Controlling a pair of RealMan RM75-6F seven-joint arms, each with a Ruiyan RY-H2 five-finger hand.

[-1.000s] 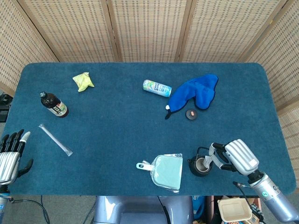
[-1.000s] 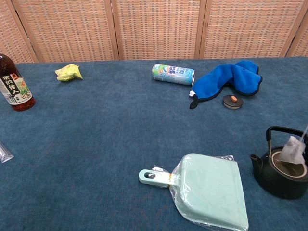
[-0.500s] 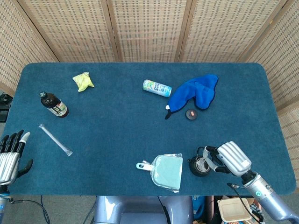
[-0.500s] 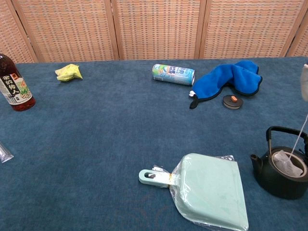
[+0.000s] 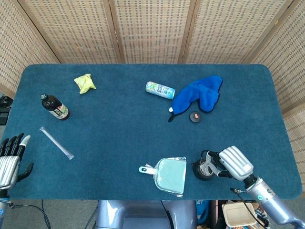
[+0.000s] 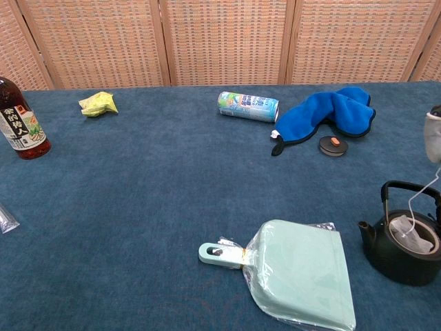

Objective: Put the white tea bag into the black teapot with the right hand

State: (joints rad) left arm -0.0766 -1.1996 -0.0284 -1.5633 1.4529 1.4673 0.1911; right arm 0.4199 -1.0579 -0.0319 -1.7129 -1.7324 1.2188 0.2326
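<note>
The black teapot (image 5: 198, 171) stands near the table's front edge on the right, lid off; the chest view shows it (image 6: 394, 260) at the lower right. The white tea bag (image 6: 413, 232) lies inside its opening. A thin string runs up from the bag, slack and curved, toward my right hand (image 5: 234, 162). That hand hovers just right of the pot with its fingers curled at the handle and holds the string; only a sliver of the right hand (image 6: 433, 135) shows at the chest view's edge. My left hand (image 5: 10, 161) hovers at the front left corner, fingers spread, holding nothing.
A pale green dustpan (image 5: 170, 175) lies just left of the teapot. The pot's small lid (image 5: 194, 116) sits near a blue cloth (image 5: 198, 93) and a can (image 5: 160, 89). On the left are a dark bottle (image 5: 55, 107), a yellow packet (image 5: 84, 83) and a wrapped straw (image 5: 56, 142).
The tea bag went from hanging above the rim down into the teapot. My right hand sank slightly and the string slackened. The left hand stayed still.
</note>
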